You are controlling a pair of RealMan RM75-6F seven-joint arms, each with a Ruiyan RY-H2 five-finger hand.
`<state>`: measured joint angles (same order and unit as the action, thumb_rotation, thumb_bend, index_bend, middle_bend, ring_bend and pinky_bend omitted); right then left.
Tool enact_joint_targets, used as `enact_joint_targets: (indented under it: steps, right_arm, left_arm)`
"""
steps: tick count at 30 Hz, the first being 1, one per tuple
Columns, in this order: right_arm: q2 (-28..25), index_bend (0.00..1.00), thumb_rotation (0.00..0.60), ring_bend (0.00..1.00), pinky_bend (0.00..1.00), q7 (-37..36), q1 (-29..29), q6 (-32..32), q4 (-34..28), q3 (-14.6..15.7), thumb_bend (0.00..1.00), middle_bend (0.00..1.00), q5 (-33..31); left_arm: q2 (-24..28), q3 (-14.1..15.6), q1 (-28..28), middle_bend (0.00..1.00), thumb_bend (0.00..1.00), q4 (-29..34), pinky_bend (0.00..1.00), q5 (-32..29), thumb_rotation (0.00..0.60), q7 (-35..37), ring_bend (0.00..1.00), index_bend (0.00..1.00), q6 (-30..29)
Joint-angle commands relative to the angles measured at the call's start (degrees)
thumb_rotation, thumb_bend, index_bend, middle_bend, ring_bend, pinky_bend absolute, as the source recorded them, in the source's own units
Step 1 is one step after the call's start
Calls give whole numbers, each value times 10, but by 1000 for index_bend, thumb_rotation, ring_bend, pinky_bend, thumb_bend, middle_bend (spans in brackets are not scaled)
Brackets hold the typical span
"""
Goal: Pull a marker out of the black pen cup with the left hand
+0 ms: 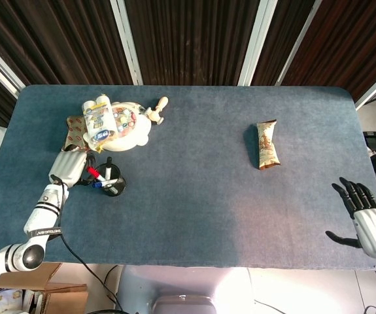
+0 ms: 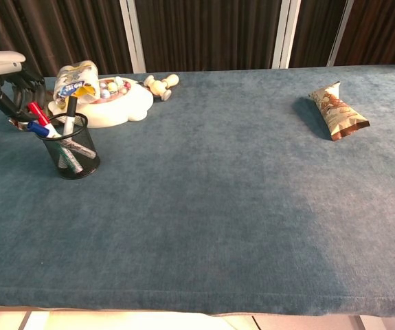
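The left hand (image 1: 70,167) hangs over the far-left side of the cup (image 2: 69,146), its fingers (image 2: 8,103) reaching down at the red marker (image 2: 38,113). I can't tell whether they've closed on it. Every marker is in the cup, so the pull itself remains. The right hand (image 1: 365,216) rests spread and empty, well apart at the table's (image 1: 194,196) near right corner.

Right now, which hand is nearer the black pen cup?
Left. The left hand is right beside the black pen cup, its fingers at the markers sticking out. The right hand hangs open off the table's opposite end.
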<state>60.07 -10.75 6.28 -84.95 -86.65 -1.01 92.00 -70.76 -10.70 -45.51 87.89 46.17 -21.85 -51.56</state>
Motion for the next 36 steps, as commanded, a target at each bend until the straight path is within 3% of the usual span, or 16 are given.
enact_joint_targets:
  steps: [1,5,12,19,25,29,33,36]
  right_arm:
    - [-1,0,600,0,0,-1,-1,-1,0,1,0,0,0]
    - [-1,0,600,0,0,-4,-4,-4,1,1,0,0,-2]
    - [1,0,600,0,0,-7,-3,-3,4,1,0,0,-1]
    - [1,0,600,0,0,-8,-3,-2,6,1,0,0,0]
    - [3,0,600,0,0,-7,-1,-3,6,0,0,0,4]
    - [3,0,600,0,0,-5,2,-2,4,0,0,0,5]
    - [3,0,600,0,0,-5,2,-2,3,-1,0,0,6]
    - [4,0,600,0,0,-3,4,-1,2,-1,0,0,7]
  left_arm:
    - [-2,-2,-1,725,398,-3,207,4,600,6,629,657,3]
    - [4,-1,0,791,475,4,226,11,600,11,689,706,1]
    - [37,-4,9,805,498,43,230,28,600,27,697,714,-7]
    - [116,-1,32,785,498,130,214,68,600,52,678,689,-13]
    - [163,-13,74,782,491,199,212,153,600,102,677,684,-83]
    - [150,-21,87,790,489,210,220,212,600,132,677,686,-126]
    - [138,-24,86,790,490,208,233,227,600,139,676,687,-135]
    - [86,-29,70,788,495,188,246,252,600,137,663,687,-143]
